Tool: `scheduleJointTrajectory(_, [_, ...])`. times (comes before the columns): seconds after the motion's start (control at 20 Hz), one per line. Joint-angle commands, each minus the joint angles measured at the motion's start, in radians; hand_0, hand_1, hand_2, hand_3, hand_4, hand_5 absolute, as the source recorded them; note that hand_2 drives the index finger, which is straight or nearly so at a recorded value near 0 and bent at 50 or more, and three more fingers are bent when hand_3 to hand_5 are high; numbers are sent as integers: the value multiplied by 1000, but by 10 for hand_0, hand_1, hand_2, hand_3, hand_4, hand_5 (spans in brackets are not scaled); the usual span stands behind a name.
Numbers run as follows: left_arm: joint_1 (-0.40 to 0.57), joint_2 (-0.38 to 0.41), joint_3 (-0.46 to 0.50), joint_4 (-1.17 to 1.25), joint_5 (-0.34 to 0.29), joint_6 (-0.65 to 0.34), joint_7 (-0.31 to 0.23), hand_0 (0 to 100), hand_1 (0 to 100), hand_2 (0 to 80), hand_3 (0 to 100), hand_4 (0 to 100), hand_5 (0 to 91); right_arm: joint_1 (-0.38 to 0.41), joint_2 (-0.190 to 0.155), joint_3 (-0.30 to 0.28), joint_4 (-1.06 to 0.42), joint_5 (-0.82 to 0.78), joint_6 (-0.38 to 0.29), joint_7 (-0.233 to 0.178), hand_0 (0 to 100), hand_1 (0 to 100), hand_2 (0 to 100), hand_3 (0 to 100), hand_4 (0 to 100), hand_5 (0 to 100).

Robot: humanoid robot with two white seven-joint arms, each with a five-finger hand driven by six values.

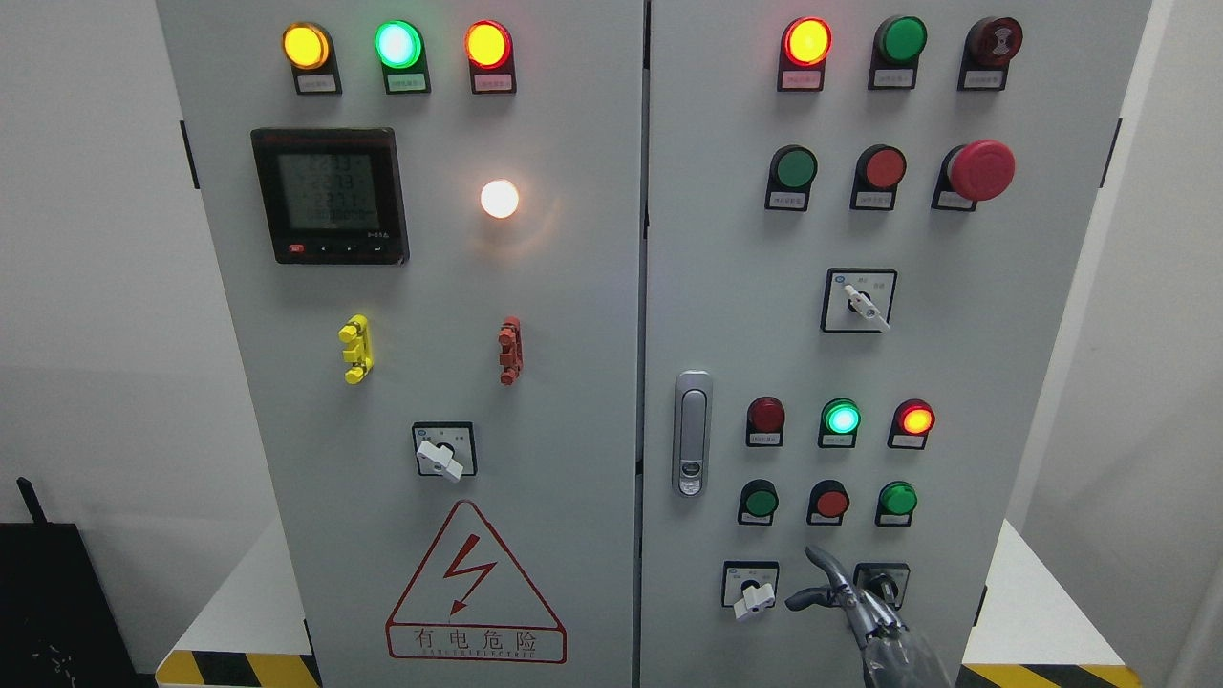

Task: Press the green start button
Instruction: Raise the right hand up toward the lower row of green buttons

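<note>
Rising from the bottom edge right of middle, right hand (846,597) against the lower part of the cabinet's right door (1003,382), index finger (824,564) stretched up and to the left, thumb out to the left, other fingers curled back, nothing held. Fingertip just below the bottom row of push buttons, nearest the red button (830,501), not touching any. Partly covering a key switch (884,581); white-handled rotary switch (752,591) just to its left. In that row, green button (761,500) at the left and brighter green button (897,498) at the right. Above them, three indicator lamps, the middle green lamp (841,419) lit. Door handle (692,433) farther left. Left hand out of sight.
</note>
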State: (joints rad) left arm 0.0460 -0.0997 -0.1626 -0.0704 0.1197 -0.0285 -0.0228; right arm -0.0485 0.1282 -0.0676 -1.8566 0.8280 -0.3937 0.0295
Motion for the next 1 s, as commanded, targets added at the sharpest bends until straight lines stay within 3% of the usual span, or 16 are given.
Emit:
scheduleJointTrajectory(0.0, [0, 0, 0, 0, 0, -1, 0, 120, 556, 0, 0, 0, 0, -30, 1, -17, 17, 102, -1, -11, 37, 142, 0, 702, 648, 674])
scheduleJointTrajectory(0.95, [1, 0, 0, 0, 0, -1, 0, 120, 556, 0, 0, 0, 0, -149, 4, 17, 204, 195, 3, -29, 63, 130, 0, 748, 685, 723])
